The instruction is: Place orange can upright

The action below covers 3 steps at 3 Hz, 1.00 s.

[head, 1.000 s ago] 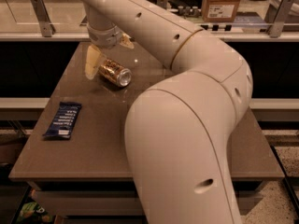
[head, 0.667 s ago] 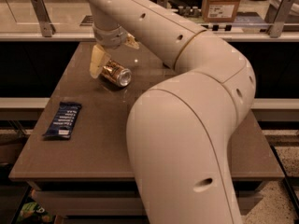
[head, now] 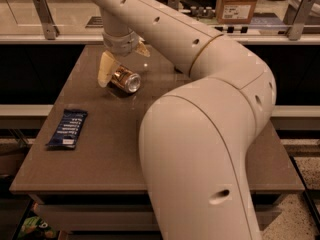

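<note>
A dark blue, flat, rectangular snack packet was seen lying near the left edge of the brown rectangular table; pale lines of print were seen on it, but no word could be read. Further right, towards the far left corner, the two-finger gripper was held low over the tabletop with its cream fingers spread apart, nothing being pinched. The small orange-gold aluminium can was found on its side just beside the left finger, its silver end turned towards the camera; contact could not be judged, and no brand could be made out. The thick cream robot arm was seen filling the middle and right. Beyond the far edge, a brown cardboard box was noted, with illegible printing on its white label.
</note>
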### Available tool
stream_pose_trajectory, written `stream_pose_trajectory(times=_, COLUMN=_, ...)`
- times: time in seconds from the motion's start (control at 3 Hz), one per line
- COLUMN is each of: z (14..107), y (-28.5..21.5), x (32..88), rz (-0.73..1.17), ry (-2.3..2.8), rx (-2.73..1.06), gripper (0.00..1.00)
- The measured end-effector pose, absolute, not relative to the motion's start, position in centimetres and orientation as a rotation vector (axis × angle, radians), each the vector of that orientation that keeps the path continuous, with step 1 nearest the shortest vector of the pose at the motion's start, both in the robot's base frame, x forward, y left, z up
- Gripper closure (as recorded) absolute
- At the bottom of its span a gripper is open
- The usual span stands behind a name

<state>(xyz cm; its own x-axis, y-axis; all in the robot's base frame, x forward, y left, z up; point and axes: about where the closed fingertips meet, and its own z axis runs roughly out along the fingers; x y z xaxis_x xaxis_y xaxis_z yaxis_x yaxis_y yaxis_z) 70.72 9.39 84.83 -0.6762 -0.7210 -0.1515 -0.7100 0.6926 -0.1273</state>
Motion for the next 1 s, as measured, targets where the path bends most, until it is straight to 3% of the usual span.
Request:
stream_pose_trajectory(times=0.33, z=84.56, y=10.7, x=69.35, rz=-0.065, ry=2.684, rx=-1.238, gripper=0.0)
stream_pose_trajectory(times=1.0, z=84.01, y=11.15, x=69.8, rz=-0.058, ry=2.672, rx=-1.236, gripper=0.4)
